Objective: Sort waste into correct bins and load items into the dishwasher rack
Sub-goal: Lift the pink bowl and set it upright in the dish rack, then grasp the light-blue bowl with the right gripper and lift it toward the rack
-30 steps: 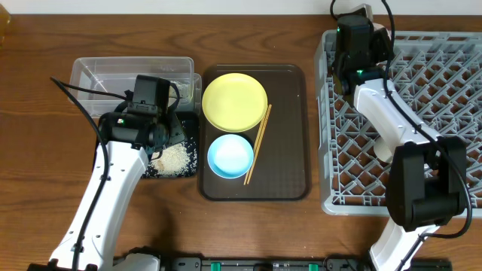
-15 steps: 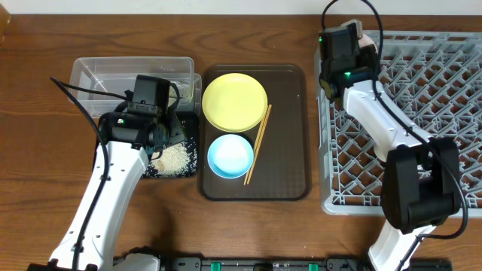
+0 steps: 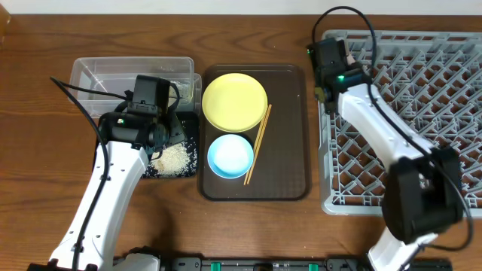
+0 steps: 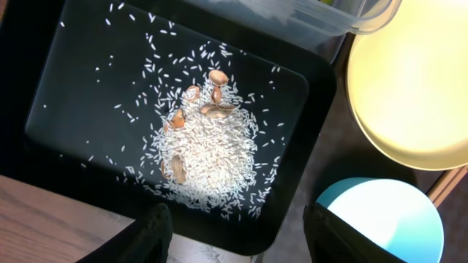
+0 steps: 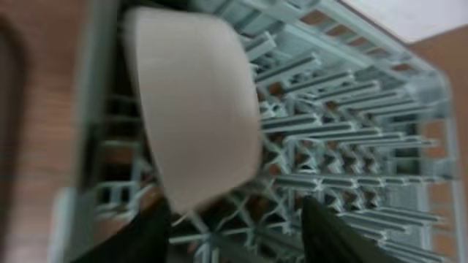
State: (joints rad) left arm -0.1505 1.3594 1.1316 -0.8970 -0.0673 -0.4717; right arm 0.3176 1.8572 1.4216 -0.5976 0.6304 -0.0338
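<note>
My right gripper (image 5: 235,239) stands open over the far left corner of the grey dishwasher rack (image 3: 422,113). A white bowl (image 5: 194,109) rests on its side among the pegs just ahead of it, free of the fingers. My left gripper (image 4: 241,235) hangs open above the near edge of the black tray (image 4: 66,88), with nothing between its fingers. A heap of white rice (image 4: 208,153) with a few brown bits lies in that tray. A yellow plate (image 3: 234,102), a light blue bowl (image 3: 230,156) and chopsticks (image 3: 257,143) lie on the brown serving tray (image 3: 290,150).
A clear tub (image 3: 120,74) stands behind the black tray (image 3: 188,143), with something greenish (image 3: 181,89) at its right end. The left arm (image 3: 113,181) reaches up from the table's near edge, and the right arm (image 3: 392,128) lies across the rack.
My right gripper has opened and let go of the white bowl, which now stays in the rack. The right arm has swung left toward the rack's corner. The left arm has not moved.
</note>
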